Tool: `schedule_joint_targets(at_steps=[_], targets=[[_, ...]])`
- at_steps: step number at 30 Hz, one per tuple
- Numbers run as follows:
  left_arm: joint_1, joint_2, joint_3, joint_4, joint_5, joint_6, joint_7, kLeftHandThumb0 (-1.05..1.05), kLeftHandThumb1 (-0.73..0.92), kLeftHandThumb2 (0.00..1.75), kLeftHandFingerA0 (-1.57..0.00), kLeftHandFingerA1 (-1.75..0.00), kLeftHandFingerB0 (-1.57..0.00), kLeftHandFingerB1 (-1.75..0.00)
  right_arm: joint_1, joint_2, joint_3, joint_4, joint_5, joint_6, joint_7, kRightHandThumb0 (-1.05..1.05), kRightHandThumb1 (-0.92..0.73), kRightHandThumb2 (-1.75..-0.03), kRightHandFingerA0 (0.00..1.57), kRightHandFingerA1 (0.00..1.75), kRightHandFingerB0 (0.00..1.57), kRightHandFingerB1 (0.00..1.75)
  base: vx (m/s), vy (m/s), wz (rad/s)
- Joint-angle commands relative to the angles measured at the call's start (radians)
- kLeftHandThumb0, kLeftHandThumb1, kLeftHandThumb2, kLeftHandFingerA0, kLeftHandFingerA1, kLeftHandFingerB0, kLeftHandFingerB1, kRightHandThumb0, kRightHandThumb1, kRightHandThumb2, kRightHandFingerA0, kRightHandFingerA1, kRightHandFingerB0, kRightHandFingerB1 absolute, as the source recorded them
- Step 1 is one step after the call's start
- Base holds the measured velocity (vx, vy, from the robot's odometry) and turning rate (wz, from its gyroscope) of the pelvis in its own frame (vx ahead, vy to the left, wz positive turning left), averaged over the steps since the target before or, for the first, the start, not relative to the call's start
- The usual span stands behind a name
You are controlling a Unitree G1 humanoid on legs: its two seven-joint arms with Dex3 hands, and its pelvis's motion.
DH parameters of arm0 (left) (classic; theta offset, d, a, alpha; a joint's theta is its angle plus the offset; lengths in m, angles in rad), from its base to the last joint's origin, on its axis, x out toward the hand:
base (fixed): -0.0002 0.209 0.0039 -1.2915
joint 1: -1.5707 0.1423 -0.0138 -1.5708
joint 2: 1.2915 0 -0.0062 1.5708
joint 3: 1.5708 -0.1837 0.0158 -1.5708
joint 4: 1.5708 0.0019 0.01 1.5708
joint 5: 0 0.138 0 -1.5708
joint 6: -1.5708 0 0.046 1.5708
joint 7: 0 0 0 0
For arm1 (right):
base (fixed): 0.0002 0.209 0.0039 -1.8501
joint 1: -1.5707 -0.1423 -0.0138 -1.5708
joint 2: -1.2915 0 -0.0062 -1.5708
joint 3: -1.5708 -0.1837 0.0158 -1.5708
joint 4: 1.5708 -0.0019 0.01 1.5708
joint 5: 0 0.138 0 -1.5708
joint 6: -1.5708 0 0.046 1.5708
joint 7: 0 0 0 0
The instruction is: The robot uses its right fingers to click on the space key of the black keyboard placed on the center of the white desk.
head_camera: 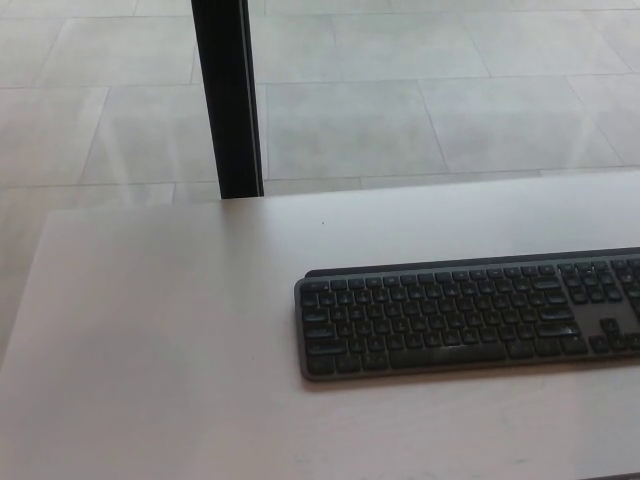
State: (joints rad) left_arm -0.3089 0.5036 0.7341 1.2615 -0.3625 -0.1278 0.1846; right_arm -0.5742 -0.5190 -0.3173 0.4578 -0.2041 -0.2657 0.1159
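Head view: no part of the robot is seen, so the state of either hand cannot be told. The white surface (160,340) is spread across the near and middle ground. On its right half the black keyboard (470,318) is laid flat, its long side roughly parallel to the near edge, its right end cut off by the picture's edge. The space key (447,352) is found in the nearest row. Beyond the far edge a black upright post (227,95) is seen against a pale tiled floor (420,90)
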Motion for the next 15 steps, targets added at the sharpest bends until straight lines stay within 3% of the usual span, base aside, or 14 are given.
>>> schedule_joint_targets(at_steps=[1,2,3,4,6,7,9,12,13,14,15], targets=[[0.04,0.025,-0.002,0.009,-0.012,-0.024,-0.025,-0.46,0.51,0.55,-0.8,-0.83,-0.76,-0.6,0.087,0.004,-0.737,0.112,0.59,0.292,-0.372,-0.49,-0.56,-0.62,1.18,1.47,0.65,0.58,0.0,0.0,0.0],[0.04,0.025,-0.006,0.01,-0.008,-0.025,-0.021,-0.46,0.5,0.55,-0.81,-0.81,-0.74,-0.59,0.091,0.018,-0.766,0.124,0.616,0.277,-0.383,-0.51,-0.6,-0.62,1.17,1.43,0.66,0.62,0.0,0.0,0.0],[0.039,0.024,-0.007,0.011,-0.006,-0.022,-0.014,-0.45,0.5,0.55,-0.82,-0.82,-0.75,-0.59,0.096,0.028,-0.797,0.137,0.642,0.268,-0.392,-0.59,-0.45,-0.86,1.2,1.29,0.64,0.71,0.0,0.0,0.0],[0.038,0.023,-0.004,0.012,-0.009,-0.022,-0.015,-0.44,0.5,0.55,-0.82,-0.81,-0.75,-0.6,0.097,0.032,-0.818,0.147,0.654,0.272,-0.403,-0.57,-0.59,-0.59,1.08,1.35,0.77,0.73,0.0,0.0,0.0],[0.038,0.022,-0.003,0.011,-0.01,-0.025,-0.013,-0.46,0.5,0.55,-0.82,-0.8,-0.76,-0.6,0.091,0.04,-0.86,0.172,0.656,0.296,-0.461,-0.59,-0.58,-0.58,1.03,1.3,0.82,0.77,0.0,0.0,0.0],[0.039,0.021,0.006,0.01,-0.02,-0.023,-0.021,-0.43,0.5,0.55,-0.81,-0.83,-0.74,-0.61,0.087,0.048,-0.889,0.203,0.666,0.289,-0.505,-0.57,-0.59,-0.58,0.9,1.05,0.84,0.95,0.0,0.0,0.0],[0.039,0.019,0.011,0.01,-0.026,-0.024,-0.024,-0.43,0.5,0.55,-0.81,-0.83,-0.74,-0.61,0.087,0.054,-0.911,0.228,0.668,0.28,-0.522,-0.57,-0.59,-0.58,0.9,1.05,0.84,0.95,0.0,0.0,0.0],[0.039,0.02,0.001,0.01,-0.013,-0.027,-0.011,-0.44,0.51,0.55,-0.8,-0.76,-0.75,-0.59,0.101,0.091,-0.956,0.235,0.676,0.28,-0.549,-0.57,-0.64,-0.6,0.96,0.91,0.89,1.1,0.0,0.0,0.0],[0.037,0.021,0.003,0.011,-0.016,-0.024,-0.012,-0.44,0.51,0.55,-0.8,-0.76,-0.74,-0.59,0.109,0.095,-0.967,0.251,0.689,0.273,-0.52,-0.55,-0.66,-0.59,0.96,0.92,0.85,1.0,0.0,0.0,0.0],[0.036,0.02,0.01,0.01,-0.024,-0.025,-0.013,-0.43,0.5,0.55,-0.8,-0.78,-0.74,-0.6,0.112,0.098,-0.97,0.264,0.689,0.267,-0.512,-0.56,-0.66,-0.61,0.94,0.92,0.87,1.15,0.0,0.0,0.0],[0.035,0.02,0.013,0.009,-0.027,-0.025,-0.014,-0.43,0.5,0.55,-0.8,-0.78,-0.74,-0.6,0.109,0.1,-0.978,0.27,0.685,0.267,-0.507,-0.56,-0.66,-0.61,0.94,0.92,0.87,1.15,0.0,0.0,0.0]])
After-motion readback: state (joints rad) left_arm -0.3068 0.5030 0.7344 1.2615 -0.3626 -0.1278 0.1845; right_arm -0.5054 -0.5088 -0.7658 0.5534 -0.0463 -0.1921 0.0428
